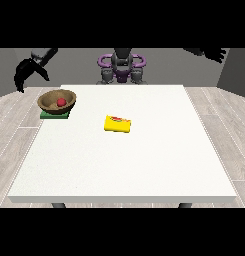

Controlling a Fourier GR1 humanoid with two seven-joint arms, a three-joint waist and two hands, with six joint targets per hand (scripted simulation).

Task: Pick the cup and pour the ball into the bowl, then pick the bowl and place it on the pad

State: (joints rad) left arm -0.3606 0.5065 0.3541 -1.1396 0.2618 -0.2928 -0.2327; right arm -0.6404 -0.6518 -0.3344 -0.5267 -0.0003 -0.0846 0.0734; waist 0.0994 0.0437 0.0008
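The round brown wooden bowl [57, 101] sits on the flat green pad [54, 115] with the small red ball [61, 102] inside — the task looks complete, nothing left but withdrawing. The hand at the view's left [25, 74] hangs just beside and above the bowl, apart from it — whether its fingers are spread, one cannot tell. The yellow cup [118, 124] lies on its side mid-table.

The bowl [57, 101] covers most of the green pad [54, 115], so only the pad's front edge and corners show beneath it. The red ball [61, 102] sits partly below the bowl's near rim, its lower part hidden. The yellow cup [118, 124] lies on its side, too small to tell whether its mouth faces any way. The hand at the view's left [25, 72] is a dark shape; how its fingers lie cannot be told. The table's [144, 160] legs are mostly hidden under its front edge.
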